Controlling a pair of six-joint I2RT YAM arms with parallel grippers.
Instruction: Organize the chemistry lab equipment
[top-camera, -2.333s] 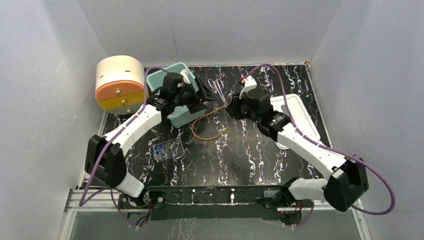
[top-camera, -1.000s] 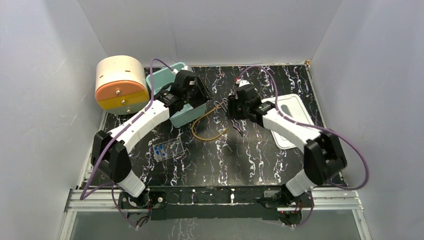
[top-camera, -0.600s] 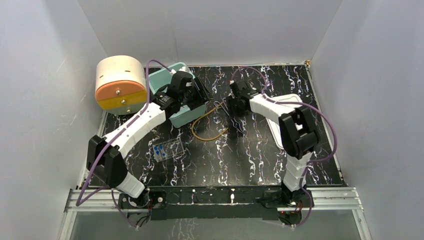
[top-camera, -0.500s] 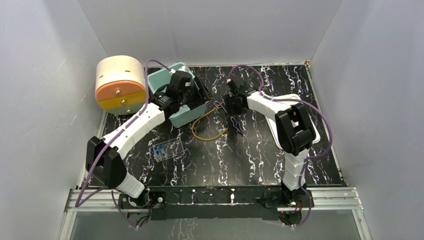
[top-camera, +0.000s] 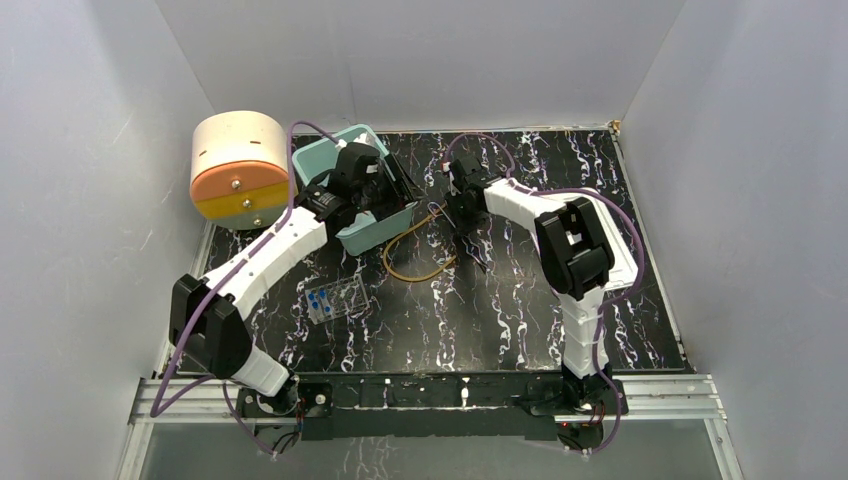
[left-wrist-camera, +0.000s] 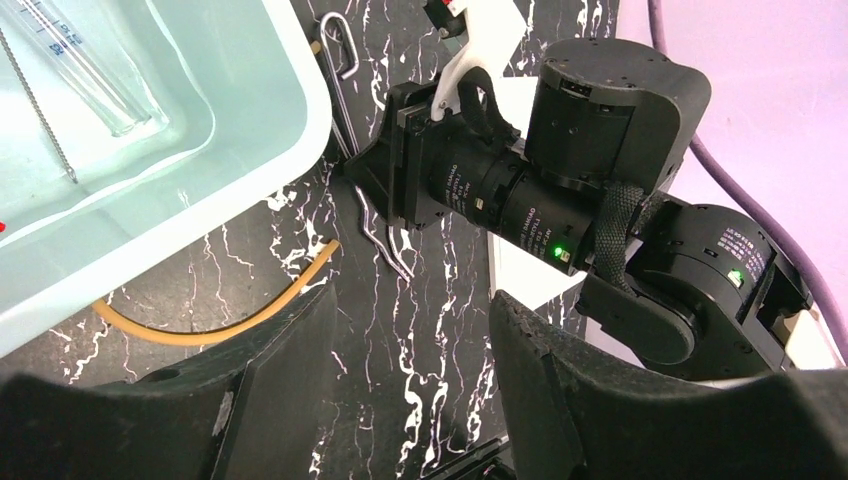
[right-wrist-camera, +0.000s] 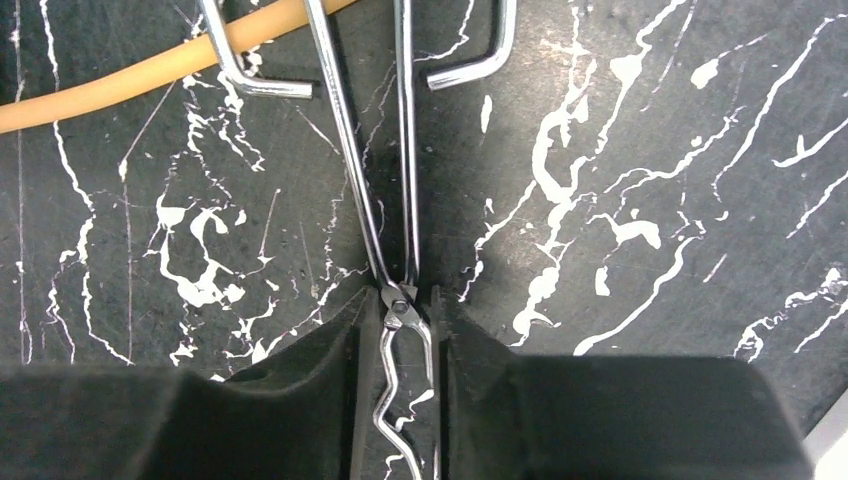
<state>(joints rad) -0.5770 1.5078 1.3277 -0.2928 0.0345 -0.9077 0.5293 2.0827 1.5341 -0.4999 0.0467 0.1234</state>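
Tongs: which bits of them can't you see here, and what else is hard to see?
Tongs: right wrist view, top edge cuts the handles, bottom edge cuts the tips; top view, the right arm mostly covers them.
Right pincer: right wrist view, can't tell if it pinches the tongs yet.
Bottle: left wrist view, cut by the top edge.
Vials: top view, too small to count.

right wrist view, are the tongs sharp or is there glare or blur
Right wrist view: the tongs and table are sharp, with thin bright glints along the metal; the fingers at the bottom are dark and soft. Left wrist view: its own fingers are likewise near-black and blurred. Top view: even light, only soft shadows.
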